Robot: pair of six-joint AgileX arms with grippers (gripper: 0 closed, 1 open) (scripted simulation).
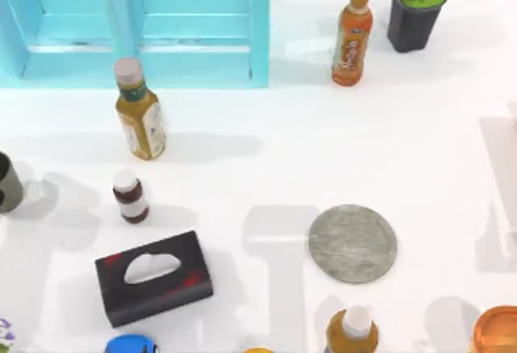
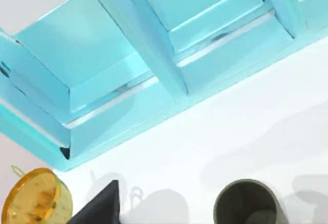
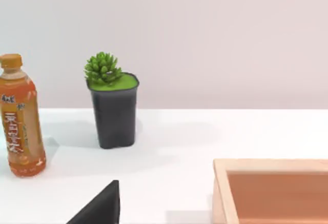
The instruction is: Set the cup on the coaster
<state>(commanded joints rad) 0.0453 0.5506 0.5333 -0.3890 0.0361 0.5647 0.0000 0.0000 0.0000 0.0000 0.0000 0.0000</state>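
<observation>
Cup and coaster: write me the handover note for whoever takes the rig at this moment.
Left gripper: near the table's left edge, close to the cup, not holding it; finger state unclear.
Right gripper: parked on the right side, facing the potted plant.
Cup: upright at the left edge, apart from the coaster.
Coaster: bare, right of centre.
Done: nothing yet.
Left: grasp the cup, carry it over, set it on the coaster.

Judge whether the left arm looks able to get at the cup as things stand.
Probably yes. The cup stands upright at the table's left edge, apart from the small bottle and tissue box. In the left wrist view its open mouth lies close below, nothing between.
</observation>
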